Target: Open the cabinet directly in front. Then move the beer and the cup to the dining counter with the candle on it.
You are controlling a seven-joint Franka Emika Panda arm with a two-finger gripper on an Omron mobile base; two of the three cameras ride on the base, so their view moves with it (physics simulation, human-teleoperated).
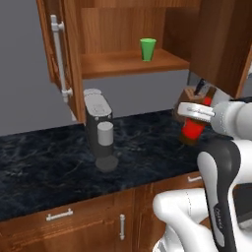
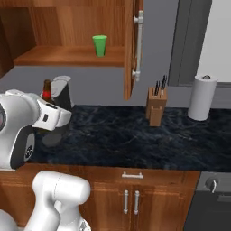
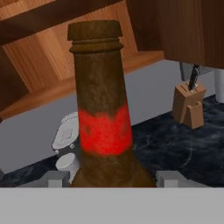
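Note:
The beer, a dark brown bottle with a red label, stands upright between my fingertips. My gripper is shut on the beer and holds it above the black counter, below and right of the shelf. Its neck shows over my arm. The cabinet stands open, its doors swung wide, with the right door edge-on. The green cup stands upright on the cabinet shelf. The dining counter and the candle are out of view.
A coffee machine stands on the black marble counter left of the bottle. A knife block and a paper towel roll stand to the right. Base cabinets run below.

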